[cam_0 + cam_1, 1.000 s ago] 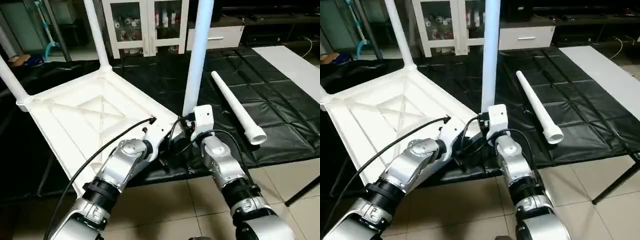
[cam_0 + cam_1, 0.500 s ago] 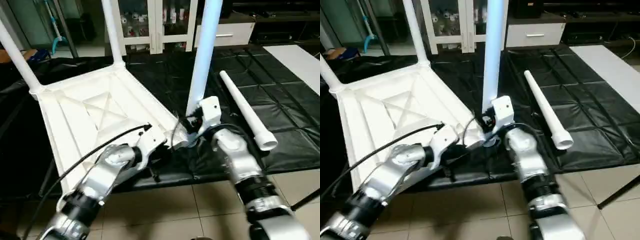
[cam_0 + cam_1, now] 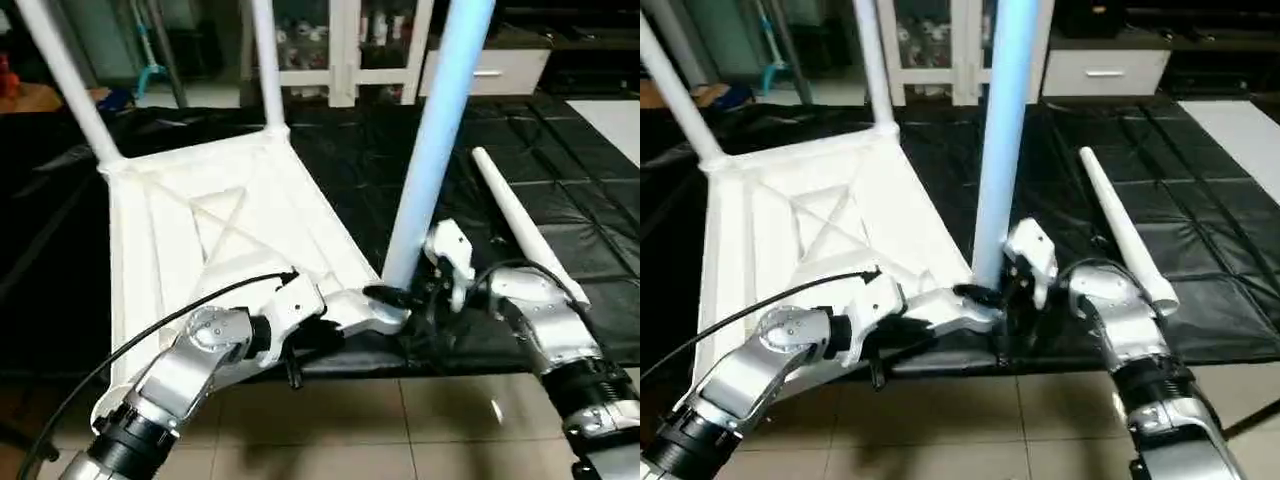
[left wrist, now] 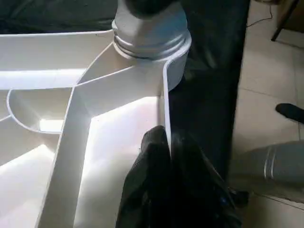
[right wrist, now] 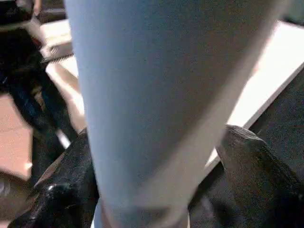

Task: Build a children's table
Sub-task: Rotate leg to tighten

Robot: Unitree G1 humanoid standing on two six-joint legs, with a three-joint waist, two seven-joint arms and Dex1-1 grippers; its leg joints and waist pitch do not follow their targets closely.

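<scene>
the children's table point(image 3: 210, 230) lies upside down on the black mat point(image 3: 560, 230), its ribbed underside facing up, with two legs standing in the far corner sockets and a third, bluish-lit leg point(image 3: 432, 150) upright in the near right corner socket point(image 3: 385, 300). a second ago the right gripper point(image 5: 152, 190) sat close against that leg's base; its jaws have since spread, and now one black finger point(image 5: 61, 190) stands on each side of the leg, so they bracket it; whether they are touching it i cannot tell for sure. the right wrist has also swung round, so the gripper now reaches in from the side. that reads as an approach to grip the leg, which seems seated and stands by itself in the socket. the left gripper point(image 4: 168, 156) is pinched closed on the thin rim of the tabletop near that same corner, steadying it. the left arm has drawn outward over the last second, yet its hold on the rim looks unchanged. the fourth leg point(image 3: 525, 225) lies flat on the mat to the right, apart from the table and untouched. by my reckoning three legs of four are in, and the next job is likely to fetch that loose leg for the last empty corner, the near left one under the left forearm.
</scene>
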